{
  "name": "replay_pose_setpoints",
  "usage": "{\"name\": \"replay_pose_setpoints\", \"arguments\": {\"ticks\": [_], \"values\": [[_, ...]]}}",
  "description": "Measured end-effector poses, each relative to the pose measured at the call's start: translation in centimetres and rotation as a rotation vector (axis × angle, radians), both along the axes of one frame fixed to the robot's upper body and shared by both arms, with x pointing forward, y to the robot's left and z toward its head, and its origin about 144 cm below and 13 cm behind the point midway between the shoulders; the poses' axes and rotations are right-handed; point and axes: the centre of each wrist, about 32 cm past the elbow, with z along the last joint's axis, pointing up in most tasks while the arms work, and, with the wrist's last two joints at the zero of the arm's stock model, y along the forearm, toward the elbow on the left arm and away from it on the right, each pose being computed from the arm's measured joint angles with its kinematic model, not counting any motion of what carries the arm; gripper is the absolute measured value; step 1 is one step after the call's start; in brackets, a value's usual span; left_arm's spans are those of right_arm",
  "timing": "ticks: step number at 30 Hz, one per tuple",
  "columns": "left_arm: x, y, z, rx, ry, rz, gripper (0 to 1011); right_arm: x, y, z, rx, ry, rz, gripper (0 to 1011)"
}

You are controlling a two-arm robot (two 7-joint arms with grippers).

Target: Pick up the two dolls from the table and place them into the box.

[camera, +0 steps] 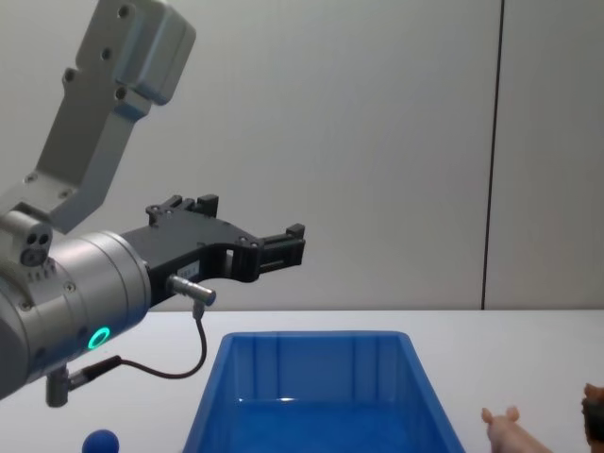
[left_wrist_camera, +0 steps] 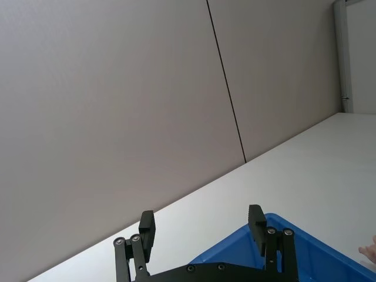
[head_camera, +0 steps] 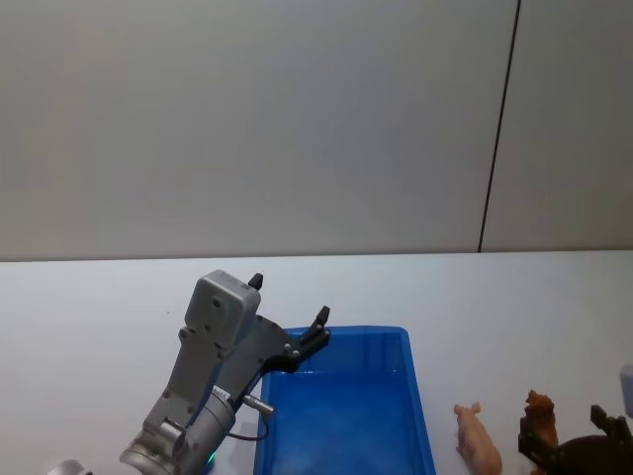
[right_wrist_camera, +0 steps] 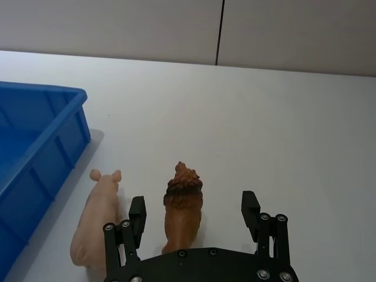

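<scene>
My right hand point(right_wrist_camera: 194, 204) is spread over the brown doll point(right_wrist_camera: 183, 205); closing could knock the pink doll point(right_wrist_camera: 100, 214) just beside it. My left hand point(left_wrist_camera: 201, 220) hangs spread above the box point(right_wrist_camera: 35, 147).

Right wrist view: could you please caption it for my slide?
Open right pincer over the brown doll, pink doll and box beside.

Bright even light, soft shadow beside the box point(right_wrist_camera: 41, 147) on the table point(right_wrist_camera: 264, 117), faint sheen inside
</scene>
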Motion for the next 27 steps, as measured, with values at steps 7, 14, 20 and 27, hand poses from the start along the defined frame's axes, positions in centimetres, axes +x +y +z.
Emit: {"name": "replay_pose_setpoints", "arguments": {"ticks": [7, 14, 20, 27], "values": [[0.0, 0.0, 0.0, 0.000, 0.000, 0.000, 1001, -0.2, 0.0, -0.9, -0.001, 0.027, 0.002, 980], [0.0, 0.0, 0.0, 0.000, 0.000, 0.000, 1001, -0.3, -0.1, -1.7, 0.008, 0.046, 0.010, 837], [0.0, 0.0, 0.0, 0.000, 0.000, 0.000, 1001, -0.3, -0.2, -2.3, 0.020, 0.053, 0.016, 676], [0.0, 0.0, 0.0, 0.000, 0.000, 0.000, 1001, -0.2, -0.2, -2.7, 0.036, 0.059, 0.022, 418]]}}
